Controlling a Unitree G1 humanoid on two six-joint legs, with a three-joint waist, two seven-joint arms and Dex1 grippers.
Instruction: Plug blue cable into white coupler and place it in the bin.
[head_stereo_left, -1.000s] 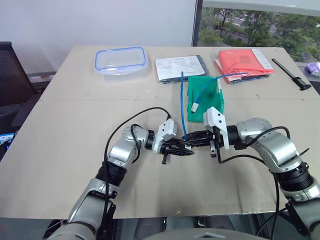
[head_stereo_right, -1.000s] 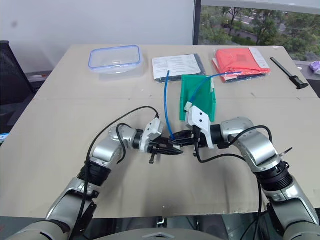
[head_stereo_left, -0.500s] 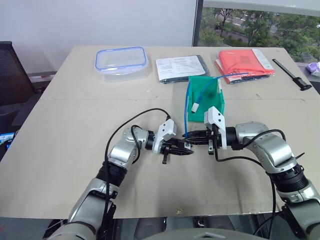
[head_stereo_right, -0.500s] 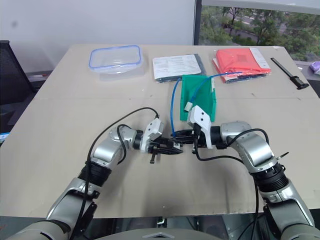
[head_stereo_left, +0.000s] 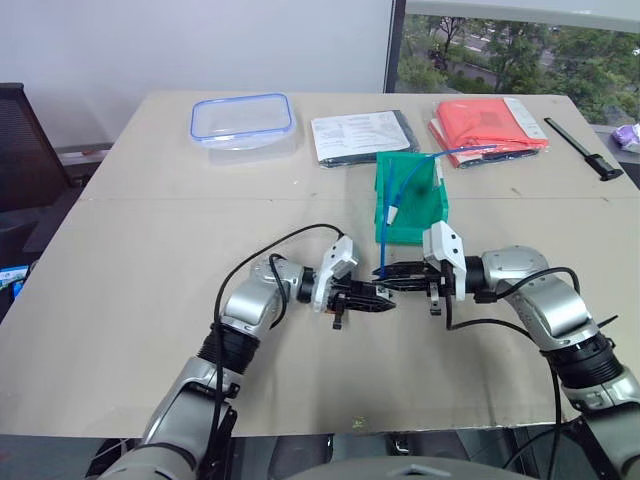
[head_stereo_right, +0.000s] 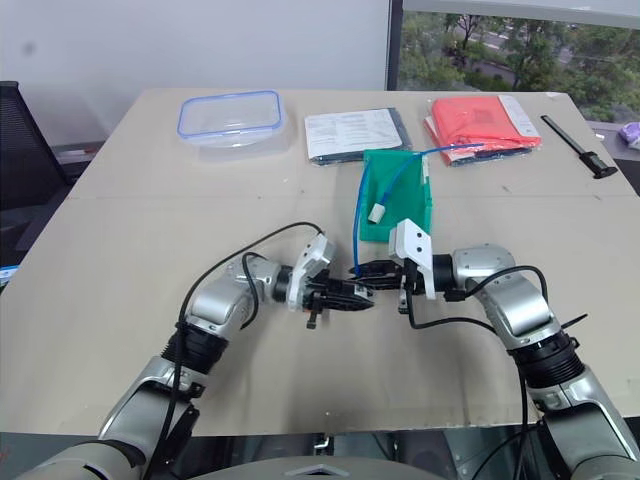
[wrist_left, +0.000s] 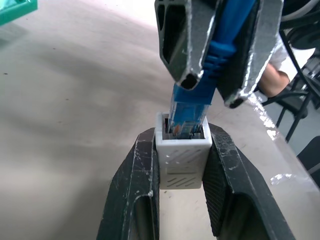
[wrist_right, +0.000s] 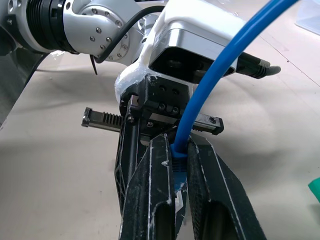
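My left gripper (wrist_left: 181, 136) is shut on the white coupler (wrist_left: 181, 162), whose socket faces my right gripper (wrist_right: 176, 142). That right gripper is shut on the blue cable (wrist_right: 210, 75) just behind its plug. The clear plug (wrist_left: 186, 122) sits in the mouth of the coupler's socket; how deep it goes I cannot tell. Both grippers meet tip to tip just above the table, in front of the green bin (head_stereo_left: 425, 222). From there the cable (head_stereo_left: 386, 215) rises to a loose end over the bin.
At the back of the table (head_stereo_left: 130, 290) lie a clear blue-rimmed box (head_stereo_left: 241, 120), a dark folder with papers (head_stereo_left: 360, 135), a red packet (head_stereo_left: 490, 122) and a black tool (head_stereo_left: 583, 148). My arms' black cables arch above the table.
My right gripper has sunk a little and shifted right, and the cable's upright free length has leaned toward the bin. The left wrist has rolled while that hand stayed in place.
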